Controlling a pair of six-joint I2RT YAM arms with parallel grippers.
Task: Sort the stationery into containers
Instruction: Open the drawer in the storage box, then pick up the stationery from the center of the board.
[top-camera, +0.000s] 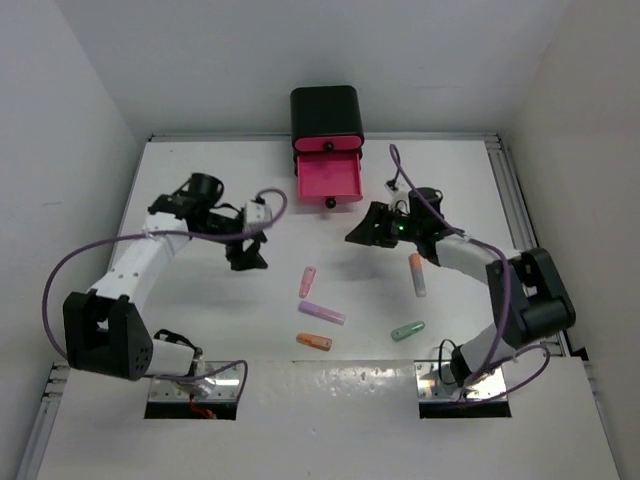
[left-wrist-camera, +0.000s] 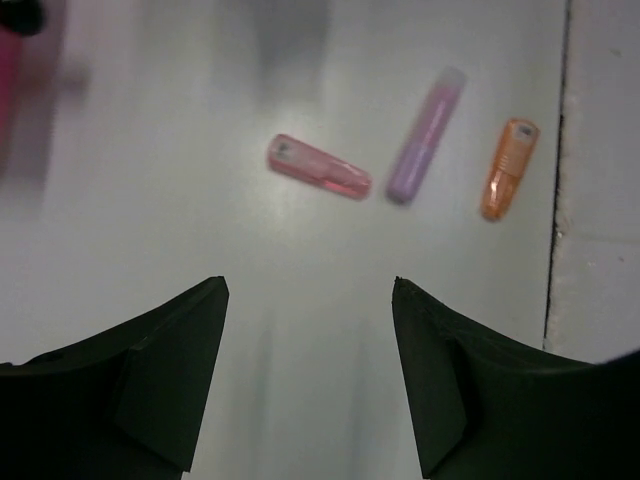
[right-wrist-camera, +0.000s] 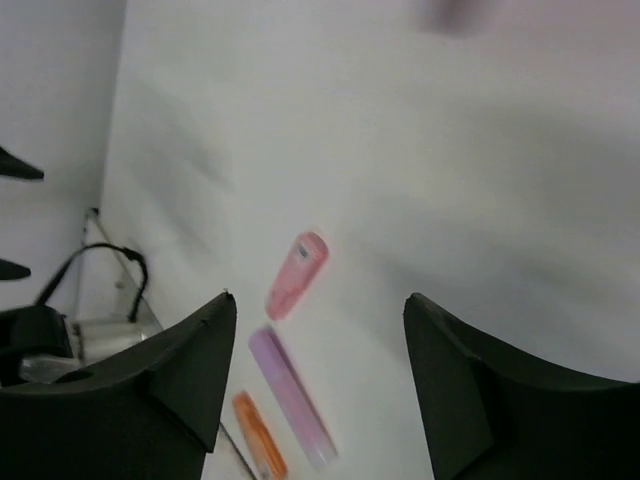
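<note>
With my left gripper (left-wrist-camera: 310, 285) and right gripper (right-wrist-camera: 320, 297) both spread wide and empty, and the pink stick (top-camera: 308, 281) lying between them, short of the open pink drawer (top-camera: 328, 180), I worry both converge on it and collide.

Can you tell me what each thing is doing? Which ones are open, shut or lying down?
Lower drawer, pulled open.
Upper drawer, shut.
Left tool, open, holding nothing.
Right tool, open, holding nothing.
Pink stick, lying flat, not sorted yet.
Purple stick, lying flat.
Orange stick, lying flat.
Green stick, lying flat.
Orange-white stick, lying flat.
</note>
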